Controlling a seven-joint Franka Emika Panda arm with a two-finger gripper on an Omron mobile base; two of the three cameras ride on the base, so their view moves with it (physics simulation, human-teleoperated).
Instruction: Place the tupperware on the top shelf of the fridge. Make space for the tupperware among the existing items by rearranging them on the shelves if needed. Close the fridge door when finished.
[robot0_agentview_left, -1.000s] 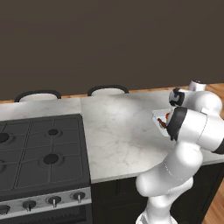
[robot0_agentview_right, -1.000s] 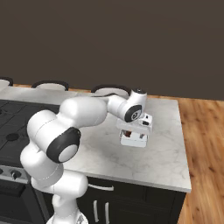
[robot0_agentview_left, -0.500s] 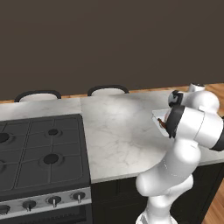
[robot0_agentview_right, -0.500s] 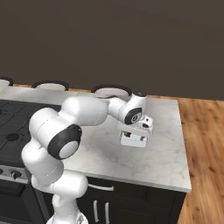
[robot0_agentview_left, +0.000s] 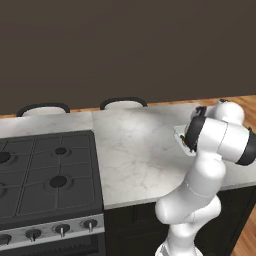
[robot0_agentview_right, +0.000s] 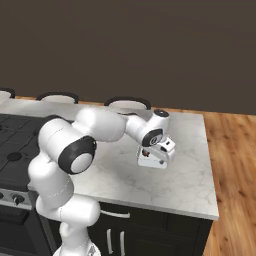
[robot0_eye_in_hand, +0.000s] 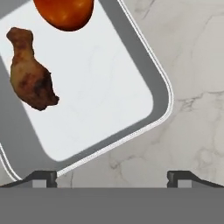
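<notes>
Little has moved — gripper (robot0_agentview_right: 152, 161) has dipped slightly, jaws wide, empty, over the tupperware (robot0_eye_in_hand: 87, 87) at mid-right of the tabletop (robot0_agentview_right: 190, 180). Nothing grasped yet; shelving and door-closing all remain.

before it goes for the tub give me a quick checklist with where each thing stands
1. Jaws open: ok. In the hand view the gripper has its tips wide apart, nothing between them.
2. Gripper over the tupperware: ok, but off-centre. One tip sits at the tub's corner, the other over bare marble counter.
3. Tub not yet held: ok. Neither tip visibly touches its rim.
4. Contents settled: ok. A drumstick and a round red-orange item lie on the tub's floor.
5. Space beside the tub for the fingers: ok. Bare marble surrounds it in the right base view.
6. Fridge door open and top shelf free: cannot tell from these pictures.
</notes>
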